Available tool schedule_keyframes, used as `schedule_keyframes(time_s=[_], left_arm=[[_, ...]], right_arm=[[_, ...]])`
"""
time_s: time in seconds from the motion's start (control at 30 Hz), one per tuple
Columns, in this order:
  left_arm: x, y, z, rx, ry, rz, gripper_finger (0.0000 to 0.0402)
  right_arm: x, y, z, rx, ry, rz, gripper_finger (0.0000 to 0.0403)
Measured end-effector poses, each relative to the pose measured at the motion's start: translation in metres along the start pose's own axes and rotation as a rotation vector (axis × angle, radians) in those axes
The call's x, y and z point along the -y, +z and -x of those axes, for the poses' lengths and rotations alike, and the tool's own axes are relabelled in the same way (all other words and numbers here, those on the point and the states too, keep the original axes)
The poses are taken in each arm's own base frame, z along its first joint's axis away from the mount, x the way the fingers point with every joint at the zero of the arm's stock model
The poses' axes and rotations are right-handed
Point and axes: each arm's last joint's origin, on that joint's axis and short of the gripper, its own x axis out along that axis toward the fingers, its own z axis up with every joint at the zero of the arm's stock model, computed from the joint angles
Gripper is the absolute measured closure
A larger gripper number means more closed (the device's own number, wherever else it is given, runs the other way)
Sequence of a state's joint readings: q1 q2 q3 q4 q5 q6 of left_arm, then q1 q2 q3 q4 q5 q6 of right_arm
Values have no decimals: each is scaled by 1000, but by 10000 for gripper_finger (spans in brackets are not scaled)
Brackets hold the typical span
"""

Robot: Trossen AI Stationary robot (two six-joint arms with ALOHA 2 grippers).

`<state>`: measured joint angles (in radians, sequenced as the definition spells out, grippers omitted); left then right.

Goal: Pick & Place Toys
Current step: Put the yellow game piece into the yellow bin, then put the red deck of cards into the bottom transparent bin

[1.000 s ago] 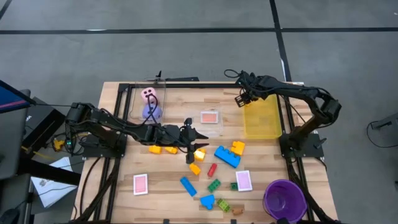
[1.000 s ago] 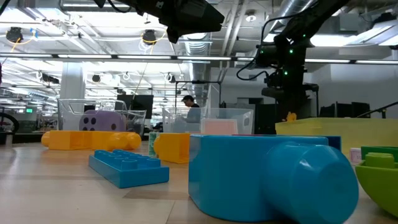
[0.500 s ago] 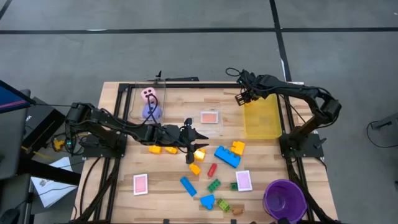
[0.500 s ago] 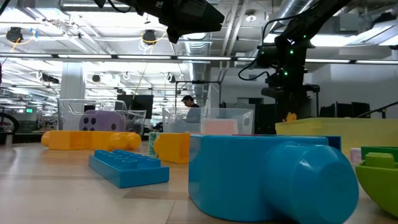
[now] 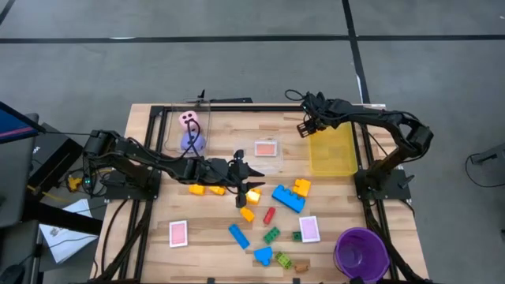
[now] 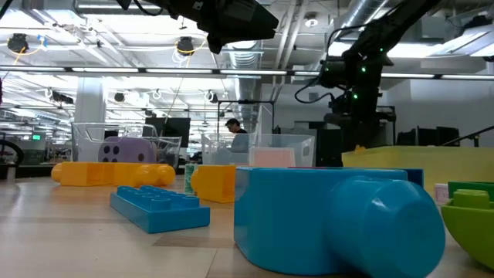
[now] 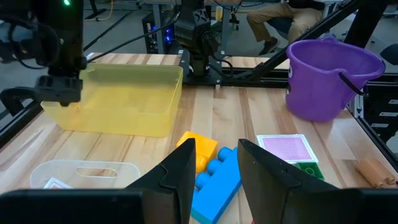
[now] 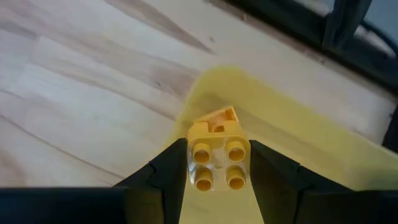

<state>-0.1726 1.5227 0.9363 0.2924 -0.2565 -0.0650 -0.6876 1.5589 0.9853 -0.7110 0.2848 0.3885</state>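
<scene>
My right gripper (image 5: 308,126) is shut on a small yellow brick (image 8: 214,152) above the far left corner of the yellow see-through bin (image 5: 333,148). My left gripper (image 5: 251,185) is partly shut and empty at the table's middle, low over the scattered toys. Just ahead of it lie a blue brick (image 7: 214,183) and a yellow-orange brick (image 7: 199,149). More bricks (image 5: 238,236) and two pink-backed cards (image 5: 179,233) lie flat toward the near edge. A pink die (image 5: 188,119) and a purple die (image 5: 192,142) sit in a clear bin at the far left. My right gripper pinches the yellow brick by two opposite sides (image 8: 193,155) between its two fingers, with the four studs facing the wrist camera. The fingers point down from above. The brick is lifted clear, over the yellow bin's wall (image 8: 298,149).
A purple cup (image 5: 361,251) stands at the near right corner. A small clear tray (image 5: 267,150) with a pink-backed card stands behind my left gripper. Two orange bricks (image 5: 205,189) lie beside my left arm. Bare wood shows at the near left and the far middle.
My right gripper has sunk a little with the yellow brick, and stays shut on it. My left arm has kept still.
</scene>
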Motion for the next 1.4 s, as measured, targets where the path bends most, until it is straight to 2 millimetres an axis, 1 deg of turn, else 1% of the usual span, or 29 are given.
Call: schedule_keyframes(time_s=[0.1, 0.5, 0.73, 0.87, 1.27, 1.4], left_arm=[[0, 0, 0, 0, 0, 0, 289], [0, 0, 0, 2, 0, 0, 289], [0, 0, 0, 2, 0, 0, 289], [0, 0, 0, 2, 0, 0, 289], [0, 0, 0, 2, 0, 0, 289], [0, 0, 0, 2, 0, 0, 289]], right_arm=[[0, -6, -5, -15, -7, 8, 252], [1, -10, -12, 3, -11, 8, 252], [1, -10, -13, 9, -8, 24, 251], [0, -9, -13, 18, 0, 40, 240], [-1, -9, -12, 22, 5, 55, 189], [1, -6, -4, 37, 11, 65, 180]])
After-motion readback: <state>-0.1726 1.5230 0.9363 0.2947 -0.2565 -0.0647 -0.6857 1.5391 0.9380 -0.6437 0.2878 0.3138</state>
